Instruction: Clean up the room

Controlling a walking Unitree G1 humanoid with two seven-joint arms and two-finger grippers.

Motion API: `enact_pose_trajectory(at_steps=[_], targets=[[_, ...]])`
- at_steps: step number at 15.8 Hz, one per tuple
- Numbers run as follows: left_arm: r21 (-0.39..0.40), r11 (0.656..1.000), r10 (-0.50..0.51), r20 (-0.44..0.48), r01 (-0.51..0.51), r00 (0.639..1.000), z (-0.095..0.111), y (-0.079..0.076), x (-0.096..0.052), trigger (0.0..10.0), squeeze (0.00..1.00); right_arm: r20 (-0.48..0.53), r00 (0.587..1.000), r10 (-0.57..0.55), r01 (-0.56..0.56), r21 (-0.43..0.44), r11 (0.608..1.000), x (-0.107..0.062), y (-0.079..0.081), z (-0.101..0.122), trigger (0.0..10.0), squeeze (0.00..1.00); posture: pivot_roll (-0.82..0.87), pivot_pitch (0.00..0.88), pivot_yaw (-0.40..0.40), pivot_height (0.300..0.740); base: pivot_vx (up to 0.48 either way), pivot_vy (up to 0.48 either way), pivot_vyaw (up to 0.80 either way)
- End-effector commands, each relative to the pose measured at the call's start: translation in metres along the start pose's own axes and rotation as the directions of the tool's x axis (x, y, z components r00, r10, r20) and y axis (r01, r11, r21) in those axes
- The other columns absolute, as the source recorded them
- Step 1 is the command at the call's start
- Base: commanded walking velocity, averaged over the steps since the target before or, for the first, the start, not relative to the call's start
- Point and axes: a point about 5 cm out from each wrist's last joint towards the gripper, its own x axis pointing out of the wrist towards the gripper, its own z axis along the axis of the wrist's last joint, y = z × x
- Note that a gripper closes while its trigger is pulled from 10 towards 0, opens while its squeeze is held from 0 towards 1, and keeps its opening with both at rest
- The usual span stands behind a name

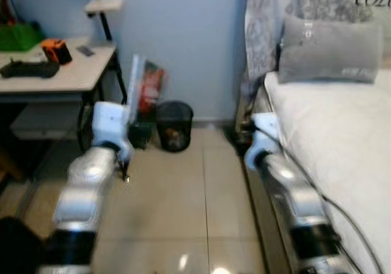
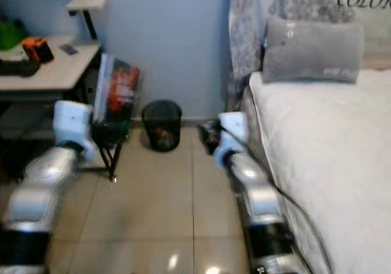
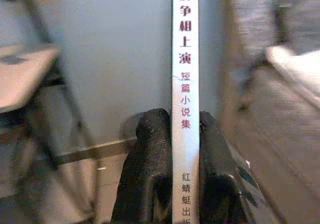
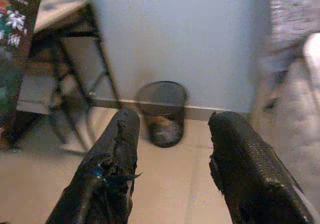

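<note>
1. Nearest the camera, above the tiled floor (image 1: pixel 183 213), a book (image 3: pixel 184 84) is held upright in the left gripper (image 3: pixel 185 149), whose two black fingers are pressed against its front and back covers, with the white spine and its red characters facing the wrist camera.
2. On the right, alongside the near edge of the bed (image 1: pixel 342 151), the right gripper (image 4: pixel 172 134) is held out with its fingers spread apart and nothing between them.
3. Farther off, a black mesh wastebasket (image 1: pixel 175 125) is seen on the floor against the blue wall (image 1: pixel 183 35), between the desk's legs and the bed.
4. At the left, an orange object (image 1: pixel 56 50) and a dark object (image 1: pixel 29 70) are seen on the desk (image 1: pixel 73 75).
5. At the head of the bed, a grey pillow (image 1: pixel 330 49) is propped.
</note>
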Motion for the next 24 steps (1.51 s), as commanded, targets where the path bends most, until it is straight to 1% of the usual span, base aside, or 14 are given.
enact_pose_trajectory(at_steps=[1,5,24], targets=[[0.026,0.999,0.024,0.061,-0.026,0.998,0.0168,0.0092,0.0004,10.0,0.00,0.026,0.999,0.032,-0.032,-0.006,0.999,0.0046,0.0109,0.0081,10.0,0.00,0.01,0.000,0.040,0.740,0.379,0.000,0.00],[0.042,0.999,0.016,0.056,-0.018,0.998,0.0172,0.0093,0.0017,10.0,0.00,0.022,0.999,0.033,-0.033,-0.012,0.999,0.0062,0.0118,0.0092,10.0,0.00,0.01,0.000,0.040,0.740,0.376,0.000,0.00],[0.042,0.999,0.011,0.046,-0.012,0.999,0.0186,0.0102,0.0061,10.0,0.00,0.019,1.000,0.020,-0.019,-0.044,0.999,0.0109,0.0066,0.0130,10.0,0.00,0.00,0.000,0.056,0.740,0.376,0.000,0.00]])
